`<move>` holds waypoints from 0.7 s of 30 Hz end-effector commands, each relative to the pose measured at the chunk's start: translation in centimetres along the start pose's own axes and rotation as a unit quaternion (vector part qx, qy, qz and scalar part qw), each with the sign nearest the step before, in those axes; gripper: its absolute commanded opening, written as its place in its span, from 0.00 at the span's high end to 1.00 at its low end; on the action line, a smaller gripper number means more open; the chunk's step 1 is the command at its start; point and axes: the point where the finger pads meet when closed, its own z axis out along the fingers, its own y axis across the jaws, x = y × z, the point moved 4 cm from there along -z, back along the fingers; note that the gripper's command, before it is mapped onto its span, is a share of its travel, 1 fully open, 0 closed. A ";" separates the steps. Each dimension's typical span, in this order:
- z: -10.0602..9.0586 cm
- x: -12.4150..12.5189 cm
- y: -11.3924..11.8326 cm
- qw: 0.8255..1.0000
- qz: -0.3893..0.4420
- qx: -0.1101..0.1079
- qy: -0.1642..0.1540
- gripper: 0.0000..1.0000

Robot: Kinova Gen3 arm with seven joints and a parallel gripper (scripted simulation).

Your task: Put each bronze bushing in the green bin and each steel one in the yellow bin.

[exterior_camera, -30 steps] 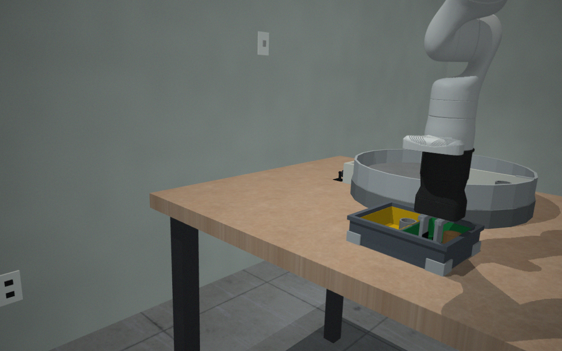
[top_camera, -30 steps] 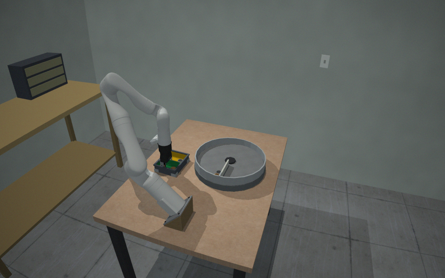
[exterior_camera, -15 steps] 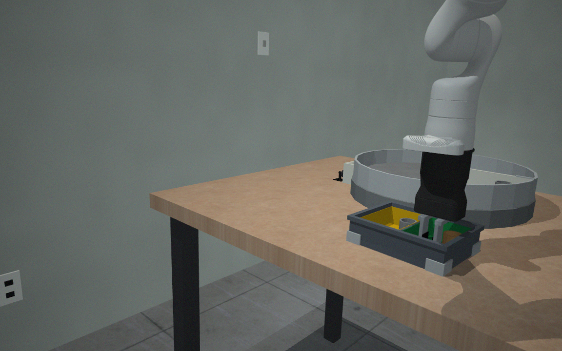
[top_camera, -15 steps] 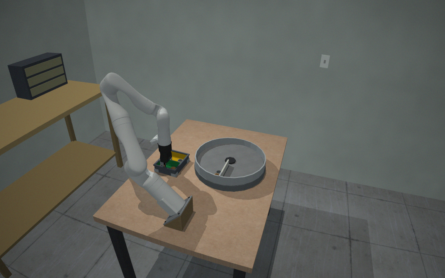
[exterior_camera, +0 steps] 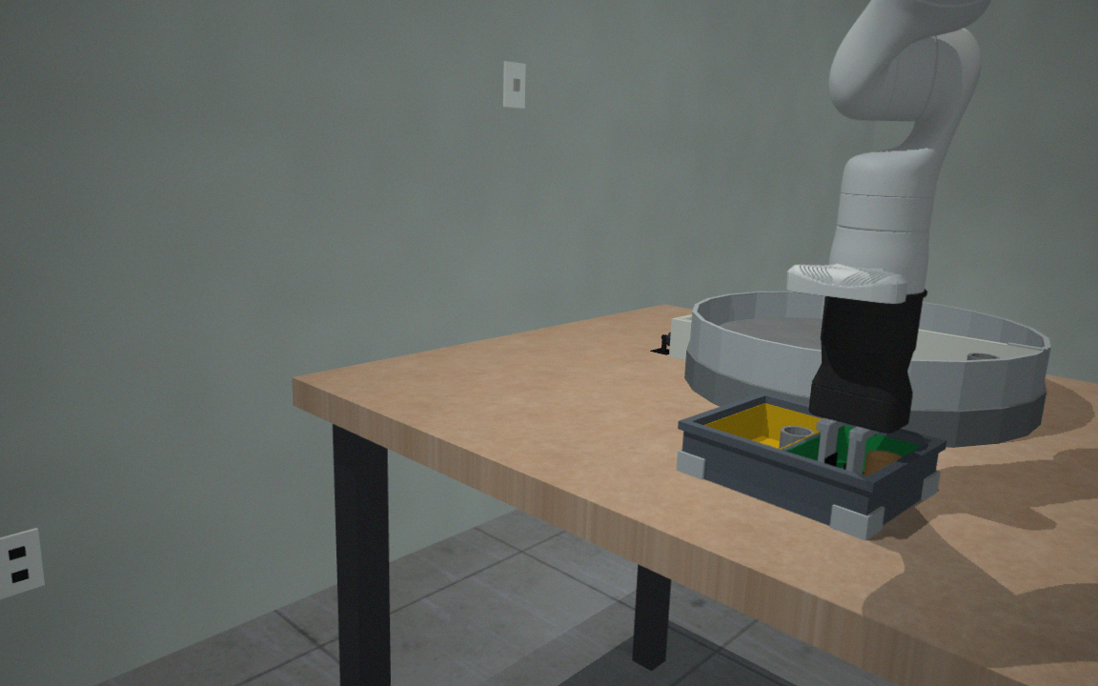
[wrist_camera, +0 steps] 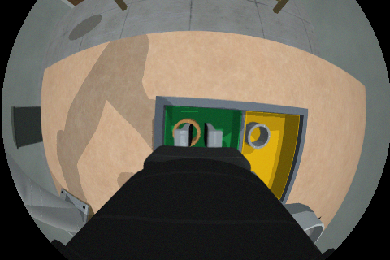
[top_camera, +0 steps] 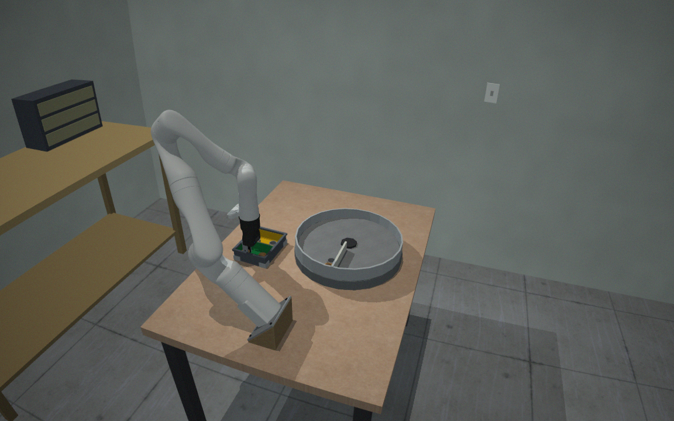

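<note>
My gripper (top_camera: 247, 249) (exterior_camera: 842, 452) (wrist_camera: 198, 131) points down into the green bin (exterior_camera: 898, 445) (wrist_camera: 227, 115), fingers partly open and holding nothing that I can see. A bronze bushing (top_camera: 262, 254) (exterior_camera: 884, 462) (wrist_camera: 187, 120) is in that bin, beside or under one finger; whether they touch I cannot tell. A steel bushing (top_camera: 272, 242) (exterior_camera: 794, 439) (wrist_camera: 268, 135) stands in the yellow bin (top_camera: 277, 235) (exterior_camera: 749, 424) (wrist_camera: 268, 162). On the turntable (top_camera: 350, 280) (exterior_camera: 758, 350), a steel bushing (top_camera: 330, 260) (exterior_camera: 981, 356) and a bronze one (top_camera: 328, 264) are close together by the bar.
The pale bar (top_camera: 340, 253) runs from the turntable's dark hub (top_camera: 348, 242) toward its raised wall. Both bins share one grey-rimmed tray (exterior_camera: 792, 488) (wrist_camera: 195, 101), with a divider between them. The arm's base (top_camera: 277, 327) stands at the near side of the table.
</note>
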 end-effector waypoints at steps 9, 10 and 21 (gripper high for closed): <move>-0.2 0.0 0.0 1.000 0.000 -0.001 0.000 0.58; -0.3 0.0 -0.1 1.000 0.000 -0.001 0.000 0.58; -0.6 0.0 -0.2 1.000 0.000 0.000 0.000 0.58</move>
